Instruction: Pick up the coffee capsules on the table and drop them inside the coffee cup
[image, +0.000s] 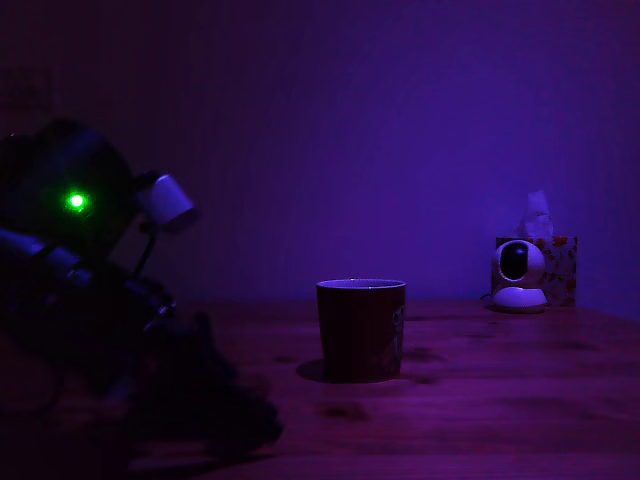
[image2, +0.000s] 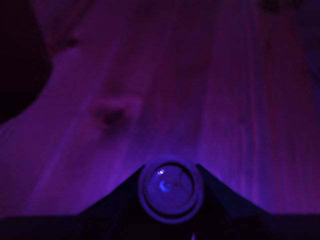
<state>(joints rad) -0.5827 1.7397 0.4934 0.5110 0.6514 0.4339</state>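
Observation:
In the wrist view a round blue-topped coffee capsule (image2: 170, 190) sits top-up between my two dark fingers (image2: 117, 202), which press against its rim on both sides. My gripper (image2: 170, 169) is shut on it, just over the wooden table (image2: 200, 90). The exterior view shows my gripper (image: 235, 415) as a dark shape low at the table on the exterior view's left, well apart from the coffee cup (image: 361, 328). The cup stands upright mid-table, dark with a pale rim. The light is too dim to tell whether the capsule still touches the wood.
A white rounded camera gadget (image: 519, 274) and a patterned tissue box (image: 556, 266) stand at the back on the exterior view's right. The arm's body with a green light (image: 76, 202) fills that view's left. A dark unclear shape (image2: 17, 65) edges the wrist view.

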